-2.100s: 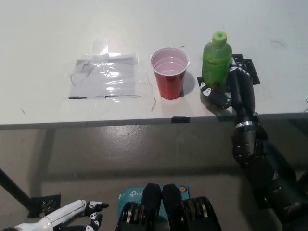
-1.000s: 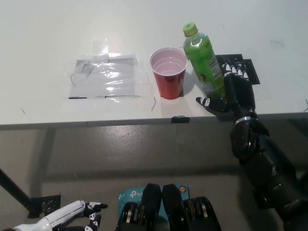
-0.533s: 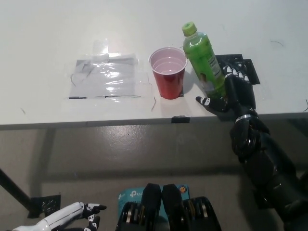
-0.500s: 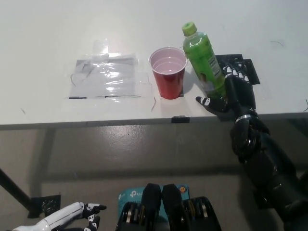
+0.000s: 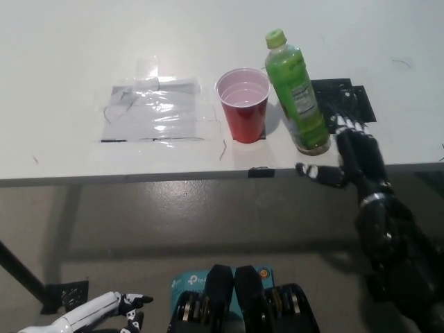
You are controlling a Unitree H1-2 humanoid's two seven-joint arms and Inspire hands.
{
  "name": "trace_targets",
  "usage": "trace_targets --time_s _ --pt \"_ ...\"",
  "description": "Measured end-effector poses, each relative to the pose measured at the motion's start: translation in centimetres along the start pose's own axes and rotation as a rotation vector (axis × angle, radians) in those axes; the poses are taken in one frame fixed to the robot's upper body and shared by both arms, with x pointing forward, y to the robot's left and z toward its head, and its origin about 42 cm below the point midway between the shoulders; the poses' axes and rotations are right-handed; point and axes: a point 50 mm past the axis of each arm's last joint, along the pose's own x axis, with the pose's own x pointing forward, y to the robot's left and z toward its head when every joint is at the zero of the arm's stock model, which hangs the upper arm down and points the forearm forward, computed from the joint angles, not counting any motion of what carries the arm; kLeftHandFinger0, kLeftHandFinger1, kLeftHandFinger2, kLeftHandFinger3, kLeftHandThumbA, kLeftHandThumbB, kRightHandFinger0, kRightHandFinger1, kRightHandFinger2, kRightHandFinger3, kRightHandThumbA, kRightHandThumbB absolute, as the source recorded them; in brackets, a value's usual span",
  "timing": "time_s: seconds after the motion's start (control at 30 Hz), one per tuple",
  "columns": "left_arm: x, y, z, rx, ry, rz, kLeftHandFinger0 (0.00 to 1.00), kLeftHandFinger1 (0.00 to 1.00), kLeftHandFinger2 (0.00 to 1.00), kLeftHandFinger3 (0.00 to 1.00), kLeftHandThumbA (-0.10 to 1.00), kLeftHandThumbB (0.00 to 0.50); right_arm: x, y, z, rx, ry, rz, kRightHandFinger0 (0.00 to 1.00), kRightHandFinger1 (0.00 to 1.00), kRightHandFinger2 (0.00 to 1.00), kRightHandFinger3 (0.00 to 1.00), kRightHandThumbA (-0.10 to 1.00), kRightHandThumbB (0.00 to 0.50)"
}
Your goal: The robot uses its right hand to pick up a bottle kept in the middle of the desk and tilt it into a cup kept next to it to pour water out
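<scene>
Bottle point(image 5: 297, 94) is tilting on the counter point(image 5: 208, 28) beside the cup point(image 5: 243, 104); your right hand point(image 5: 350, 156) is hanging open, holding nothing. Looking slick, top-heavy; you're best gripping mid-body

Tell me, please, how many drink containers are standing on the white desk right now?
1: a red plastic cup near the desk's middle, with a green plastic bottle tilting just to its right, near the front edge. None appears hidden.
</scene>
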Motion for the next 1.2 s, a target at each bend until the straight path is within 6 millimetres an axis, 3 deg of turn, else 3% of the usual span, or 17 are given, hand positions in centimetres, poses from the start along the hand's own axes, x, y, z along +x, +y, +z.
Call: trace_targets --time_s 0.33,0.53,0.57,0.63,0.67,0.7,0.77,0.87,0.97,1.03,1.07,1.13,1.2 --pt "-0.4 -0.5 -0.5 -0.012 0.012 -0.002 1.00 1.00 1.00 1.00 1.00 0.415 -4.2 -6.4 -0.2 -0.042 -0.098 -0.023 1.00 1.00 1.00 1.00 1.00 0.500" --pt "-0.6 -0.5 -0.7 -0.018 0.018 0.005 1.00 1.00 1.00 1.00 1.00 0.432 -8.3 -8.3 0.1 0.006 -0.126 -0.015 1.00 1.00 1.00 1.00 1.00 0.500" --pt "-0.6 -0.4 -0.7 -0.017 0.018 0.005 1.00 1.00 1.00 1.00 1.00 0.439 -9.0 -8.5 0.1 0.019 -0.127 -0.018 1.00 1.00 1.00 1.00 1.00 0.392" --pt "-0.5 -0.4 -0.6 -0.016 0.017 0.006 1.00 1.00 1.00 1.00 1.00 0.434 -10.7 -8.6 -0.2 0.073 -0.111 -0.034 1.00 1.00 1.00 1.00 0.90 0.315" --pt "-0.6 -0.4 -0.7 -0.015 0.018 0.007 1.00 1.00 1.00 1.00 1.00 0.433 -12.0 -8.6 -0.1 0.120 -0.107 -0.048 1.00 1.00 1.00 1.00 0.89 0.304" --pt "-0.6 -0.4 -0.7 -0.015 0.019 0.007 1.00 1.00 1.00 1.00 1.00 0.422 -13.1 -8.3 -0.2 0.157 -0.093 -0.052 1.00 1.00 1.00 1.00 0.74 0.244" --pt "-0.5 -0.4 -0.6 -0.014 0.019 0.007 1.00 1.00 1.00 1.00 1.00 0.402 -15.5 -7.1 0.0 0.254 -0.061 -0.057 1.00 1.00 1.00 1.00 0.71 0.201" --pt "-0.5 -0.3 -0.7 -0.016 0.018 0.008 1.00 1.00 1.00 1.00 1.00 0.408 -18.2 -5.0 0.1 0.354 -0.009 -0.036 1.00 1.00 1.00 1.00 0.67 0.198" --pt "-0.5 -0.3 -0.6 -0.016 0.018 0.009 1.00 1.00 1.00 1.00 1.00 0.405 -19.3 -4.0 -0.5 0.387 0.012 -0.017 1.00 1.00 1.00 1.00 0.65 0.201" --pt "-0.5 -0.3 -0.6 -0.018 0.016 0.010 1.00 1.00 1.00 1.00 1.00 0.406 -19.4 -4.1 -1.0 0.406 0.018 -0.016 1.00 1.00 1.00 1.00 0.55 0.173" --pt "-0.5 -0.4 -0.6 -0.020 0.015 0.010 1.00 1.00 1.00 1.00 1.00 0.412 -19.3 -4.1 -1.3 0.419 0.020 -0.011 0.99 1.00 1.00 1.00 0.49 0.135" --pt "-0.4 -0.4 -0.6 -0.022 0.014 0.009 1.00 1.00 1.00 1.00 1.00 0.411 -19.2 -4.1 -1.8 0.452 0.027 0.003 0.81 0.96 1.00 1.00 0.39 0.157" --pt "-0.4 -0.5 -0.6 -0.024 0.014 0.009 1.00 1.00 1.00 1.00 1.00 0.402 -19.0 -4.0 -2.2 0.489 0.031 0.020 0.71 0.83 0.96 1.00 0.29 0.161"
